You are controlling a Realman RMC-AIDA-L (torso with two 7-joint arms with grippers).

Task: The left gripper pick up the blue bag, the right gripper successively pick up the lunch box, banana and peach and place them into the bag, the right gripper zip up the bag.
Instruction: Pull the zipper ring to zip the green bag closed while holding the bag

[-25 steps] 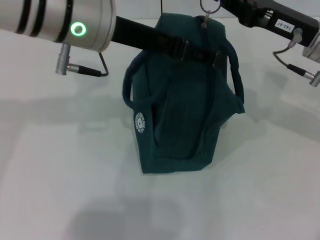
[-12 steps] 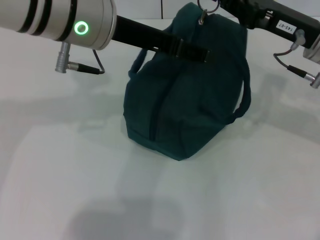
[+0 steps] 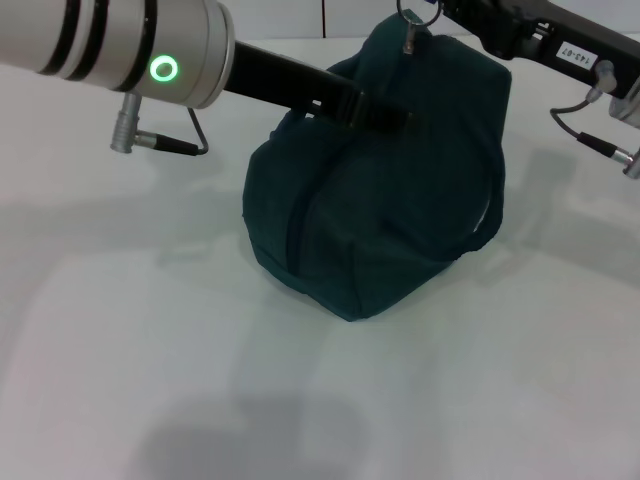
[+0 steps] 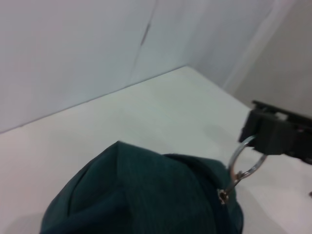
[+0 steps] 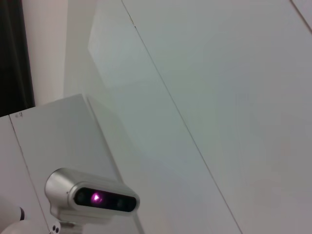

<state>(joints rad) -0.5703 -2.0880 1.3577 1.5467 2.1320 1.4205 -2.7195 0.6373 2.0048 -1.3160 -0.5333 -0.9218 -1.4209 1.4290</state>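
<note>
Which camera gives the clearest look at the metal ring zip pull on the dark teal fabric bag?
The left wrist view: the silver ring zip pull shows whole against the pale table, hooked at the right gripper above the dark teal fabric bag. The head view catches it only at the top edge, cut off. The right wrist view misses it entirely.

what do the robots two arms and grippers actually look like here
The left arm is a fat silver-grey cylinder with black bands and a glowing green ring light, a metal plug and thin dark cable hanging beneath, narrowing into a black link toward the left gripper. The right arm is black and boxy with a small white printed label and grey cabled connectors; the right gripper is a blocky black piece.
</note>
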